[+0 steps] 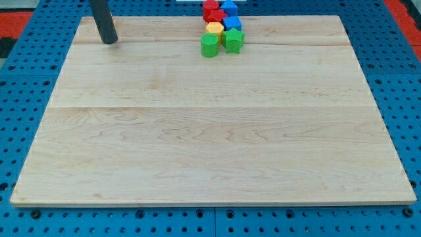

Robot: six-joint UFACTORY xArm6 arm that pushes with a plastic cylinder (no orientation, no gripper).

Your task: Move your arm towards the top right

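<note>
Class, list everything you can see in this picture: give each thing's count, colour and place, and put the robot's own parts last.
red blocks: two, red, top of the cluster at the board's top edge, shapes unclear
blue blocks: two, blue, right side of the cluster
yellow block: one, yellow-orange, middle left of the cluster
green cylinder: one, green, bottom left of the cluster
green star: one, green, bottom right of the cluster
wooden board: one, pale wood, centre
pegboard table: one, blue, surrounding the board
my tip: one, dark rod, top left, well left of the blocks
</note>
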